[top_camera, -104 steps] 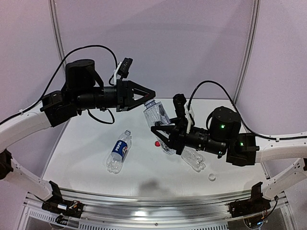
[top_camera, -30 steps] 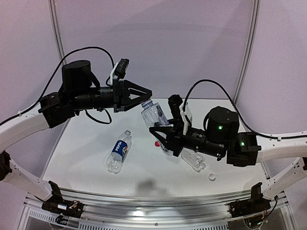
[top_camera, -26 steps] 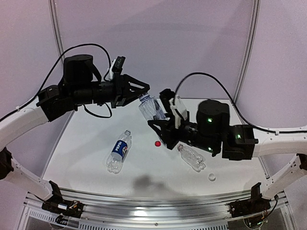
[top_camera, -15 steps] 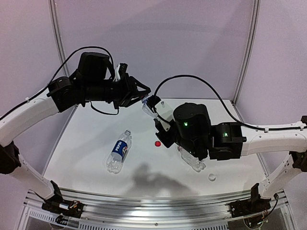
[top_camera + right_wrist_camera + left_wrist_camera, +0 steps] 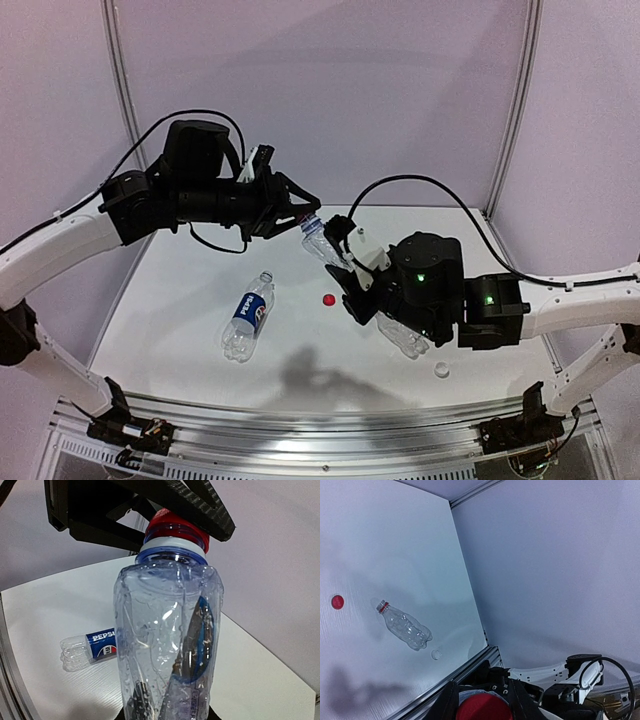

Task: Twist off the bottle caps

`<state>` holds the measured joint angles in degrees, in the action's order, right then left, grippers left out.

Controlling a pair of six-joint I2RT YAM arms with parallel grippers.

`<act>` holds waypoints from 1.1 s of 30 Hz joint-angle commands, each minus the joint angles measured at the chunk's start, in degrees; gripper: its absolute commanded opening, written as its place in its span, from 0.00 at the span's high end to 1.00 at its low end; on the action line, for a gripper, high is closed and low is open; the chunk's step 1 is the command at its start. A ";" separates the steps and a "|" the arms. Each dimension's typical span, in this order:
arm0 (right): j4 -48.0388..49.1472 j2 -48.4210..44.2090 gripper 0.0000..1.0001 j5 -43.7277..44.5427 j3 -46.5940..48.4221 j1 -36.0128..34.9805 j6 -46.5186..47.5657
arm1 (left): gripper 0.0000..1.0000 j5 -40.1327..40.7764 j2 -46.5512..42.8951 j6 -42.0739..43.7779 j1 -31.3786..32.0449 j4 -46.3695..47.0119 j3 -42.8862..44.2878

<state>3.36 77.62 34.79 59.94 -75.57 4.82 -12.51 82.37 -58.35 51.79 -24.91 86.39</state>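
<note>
My right gripper (image 5: pixel 347 277) is shut on the body of a clear unlabelled bottle (image 5: pixel 320 243) and holds it in the air, neck pointing up and to the left. In the right wrist view the bottle (image 5: pixel 160 620) fills the frame. My left gripper (image 5: pixel 303 212) is shut on its red cap (image 5: pixel 172 522), which shows between the fingers in the left wrist view (image 5: pixel 484 711). A Pepsi bottle (image 5: pixel 247 315) lies on the table. A second ribbed bottle (image 5: pixel 405 335) lies uncapped beside a loose red cap (image 5: pixel 328 299) and a whitish cap (image 5: pixel 441 369).
The white table (image 5: pixel 180 300) has a metal rail along its near edge (image 5: pixel 320 415). Pale walls close the back and sides. The right arm's body hangs over the ribbed bottle on the table.
Both grippers have kept hold of the bottle and its cap. In the last half second the right arm has dropped and shifted right.
</note>
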 commanded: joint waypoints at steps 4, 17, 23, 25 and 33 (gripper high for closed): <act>8.18 -1.86 1.00 -6.22 -0.53 -0.52 -0.95 | 0.52 -2.43 -2.30 1.18 0.86 2.84 -3.12; 8.86 -1.51 1.00 -6.77 -0.63 -0.51 -1.47 | 0.39 0.19 -5.79 4.33 1.76 5.45 -4.88; 8.92 -1.83 1.00 -6.91 -0.87 -0.47 -2.12 | 0.49 1.72 -8.01 3.83 1.51 7.27 -8.06; 8.99 -2.07 1.00 -6.97 -1.11 -0.52 -2.27 | 0.49 2.23 -8.72 3.50 1.15 7.38 -9.13; 7.96 -3.33 1.00 -6.62 -2.67 -0.46 -3.72 | 0.59 2.73 -12.73 2.73 -2.44 6.66 -13.69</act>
<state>9.96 77.21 26.76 58.72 -75.64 3.38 -12.49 72.10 -55.64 52.45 -16.23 74.76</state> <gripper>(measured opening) 0.243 0.426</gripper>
